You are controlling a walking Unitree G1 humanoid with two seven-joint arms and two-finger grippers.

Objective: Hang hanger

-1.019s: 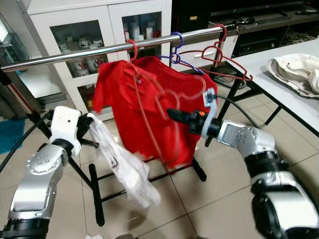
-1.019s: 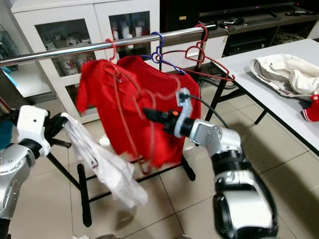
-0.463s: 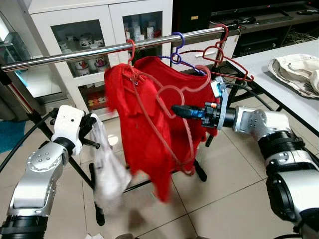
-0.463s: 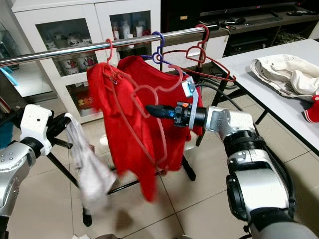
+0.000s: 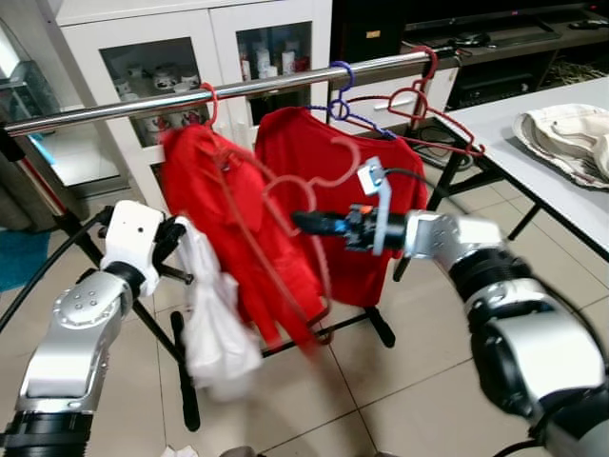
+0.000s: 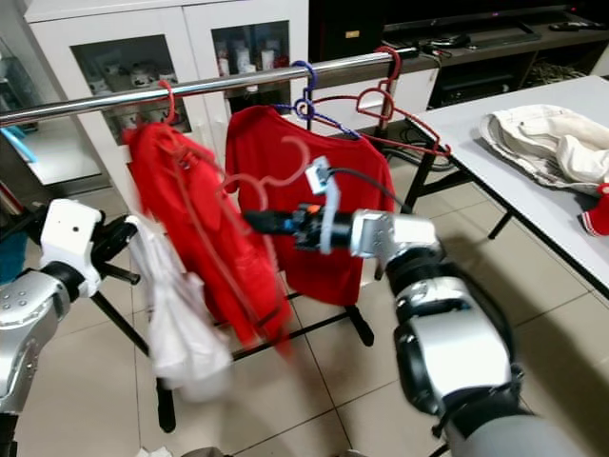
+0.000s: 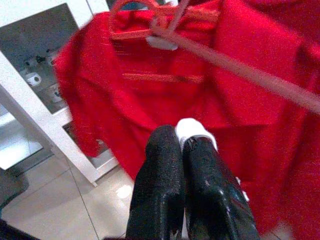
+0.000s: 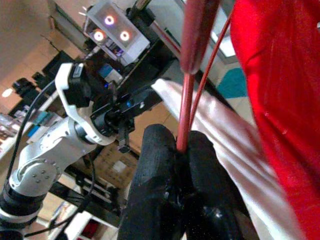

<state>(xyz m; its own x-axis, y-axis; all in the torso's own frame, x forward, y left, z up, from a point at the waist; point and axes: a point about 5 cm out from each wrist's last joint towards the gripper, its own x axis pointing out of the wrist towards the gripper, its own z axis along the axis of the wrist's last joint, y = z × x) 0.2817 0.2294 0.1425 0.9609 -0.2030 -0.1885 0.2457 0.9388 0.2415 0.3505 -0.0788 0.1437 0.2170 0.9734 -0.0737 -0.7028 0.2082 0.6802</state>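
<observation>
A red shirt (image 5: pixel 228 228) hangs on a pink-red wire hanger (image 5: pixel 319 181) whose hook (image 5: pixel 207 95) sits over the metal rail (image 5: pixel 285 81), left of a second red shirt (image 5: pixel 343 209) on a blue hanger (image 5: pixel 335 90). My right gripper (image 5: pixel 303 223) reaches in between the two shirts and is shut on a separate, empty hanger. My left gripper (image 5: pixel 176 240) is low on the left beside the rack, shut on a white cloth (image 5: pixel 214 324) that dangles below it. In the left wrist view the cloth (image 7: pixel 194 132) peeks out between the fingers.
An empty red hanger hangs at the rail's right end. A white glass-door cabinet (image 5: pixel 171 57) stands behind the rack. A white table (image 5: pixel 495 133) with a beige garment (image 5: pixel 571 133) is on the right. The rack's black feet (image 5: pixel 186 381) spread over the tiled floor.
The hung red shirt and its hook have slid left along the rail, away from the second shirt. My right gripper has reached further left with the empty hanger. The white cloth swings.
</observation>
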